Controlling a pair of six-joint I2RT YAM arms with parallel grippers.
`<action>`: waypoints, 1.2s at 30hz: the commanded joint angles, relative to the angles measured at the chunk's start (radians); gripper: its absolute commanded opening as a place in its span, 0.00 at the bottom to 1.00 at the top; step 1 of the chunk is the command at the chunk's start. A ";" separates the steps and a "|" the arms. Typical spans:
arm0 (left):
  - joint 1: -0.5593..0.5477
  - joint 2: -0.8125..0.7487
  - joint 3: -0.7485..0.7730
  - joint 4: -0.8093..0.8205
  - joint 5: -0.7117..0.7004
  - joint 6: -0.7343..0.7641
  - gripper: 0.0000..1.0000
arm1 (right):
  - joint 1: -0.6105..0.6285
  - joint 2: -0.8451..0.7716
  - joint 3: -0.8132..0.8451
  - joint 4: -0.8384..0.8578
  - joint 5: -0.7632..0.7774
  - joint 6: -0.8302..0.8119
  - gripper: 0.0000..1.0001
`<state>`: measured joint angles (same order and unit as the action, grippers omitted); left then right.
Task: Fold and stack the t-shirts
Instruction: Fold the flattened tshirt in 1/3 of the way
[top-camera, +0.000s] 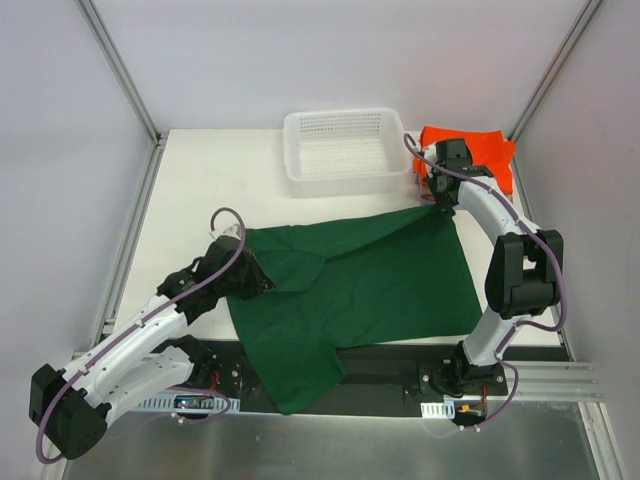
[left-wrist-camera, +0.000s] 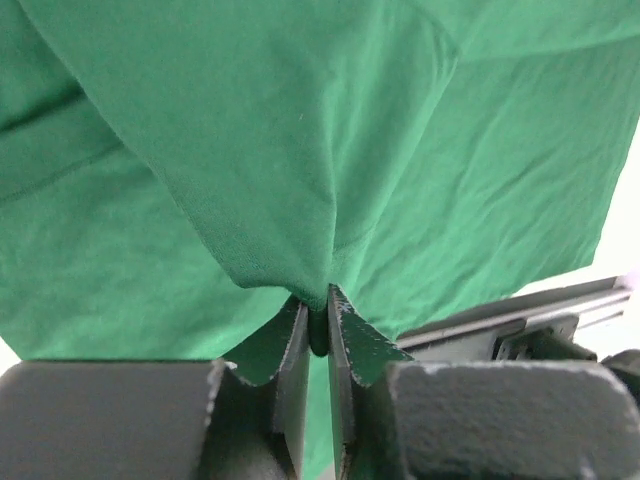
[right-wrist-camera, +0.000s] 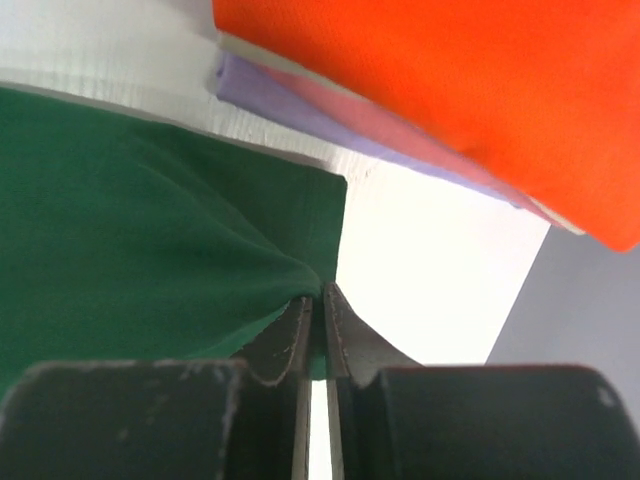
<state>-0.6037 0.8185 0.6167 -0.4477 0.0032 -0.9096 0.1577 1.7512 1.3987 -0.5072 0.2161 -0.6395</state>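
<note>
A dark green t-shirt (top-camera: 360, 290) lies spread across the middle of the table, its lower part hanging over the near edge. My left gripper (top-camera: 250, 272) is shut on a pinched fold of the green t-shirt (left-wrist-camera: 250, 180) at its left side. My right gripper (top-camera: 440, 195) is shut on the far right corner of the green t-shirt (right-wrist-camera: 150, 240). A stack of folded t-shirts sits at the far right: bright orange (top-camera: 480, 155) on top, with the orange (right-wrist-camera: 450, 100) over a lilac one (right-wrist-camera: 300, 110) in the right wrist view.
A white plastic mesh basket (top-camera: 342, 150) stands at the back centre, just left of my right gripper. The metal rail (top-camera: 540, 380) runs along the near edge by the arm bases. Grey walls close in both sides.
</note>
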 joint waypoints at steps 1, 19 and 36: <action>-0.042 -0.038 -0.035 -0.088 0.087 -0.034 0.16 | -0.006 -0.076 -0.049 -0.036 0.114 -0.025 0.12; -0.024 0.282 0.230 -0.011 -0.100 0.182 0.99 | -0.006 -0.220 -0.144 -0.001 -0.298 0.351 0.96; 0.409 0.976 0.399 0.161 0.038 0.229 0.99 | -0.064 0.125 -0.098 0.122 -0.377 0.535 0.96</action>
<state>-0.2504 1.7054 1.0172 -0.2863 0.0620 -0.7151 0.1314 1.8633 1.2671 -0.4076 -0.1249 -0.1791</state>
